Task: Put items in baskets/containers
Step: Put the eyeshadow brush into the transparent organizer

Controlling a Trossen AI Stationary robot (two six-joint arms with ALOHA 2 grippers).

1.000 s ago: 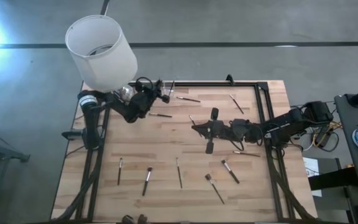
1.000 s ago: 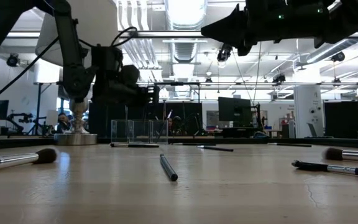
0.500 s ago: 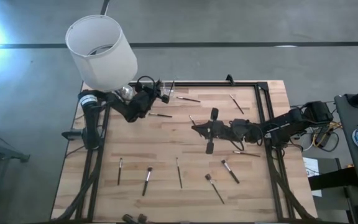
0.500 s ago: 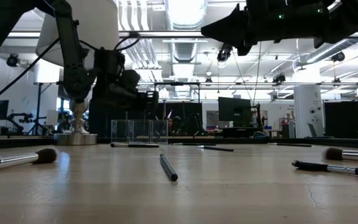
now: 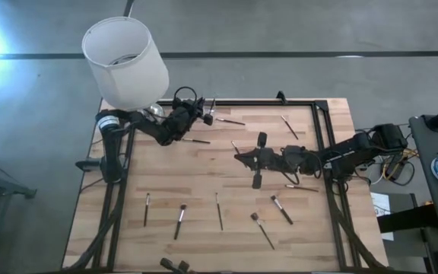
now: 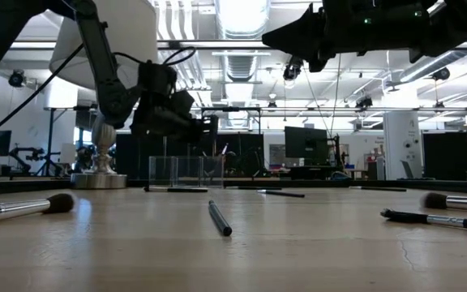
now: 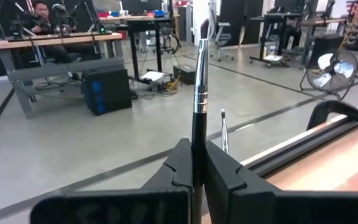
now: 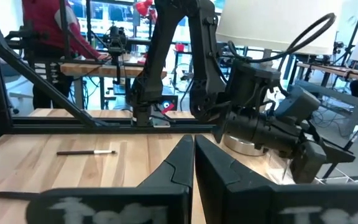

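Upper left, my left gripper (image 5: 201,116) pinches a makeup brush (image 7: 199,106); my right gripper (image 5: 240,157), mid-frame, is closed empty.

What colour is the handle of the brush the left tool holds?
Black handle with a silver ferrule, clearest in the left wrist view.

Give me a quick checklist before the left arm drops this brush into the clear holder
1. Brush gripped in left end effector: ok, clamped between the fingers, standing upright.
2. Clear holder upright on the table: ok.
3. Brush lined up over a compartment: cannot tell.
4. Right end effector out of the way: ok, shut, empty, over mid-table.
5. Loose brushes remaining on table: ok, several still lying flat.
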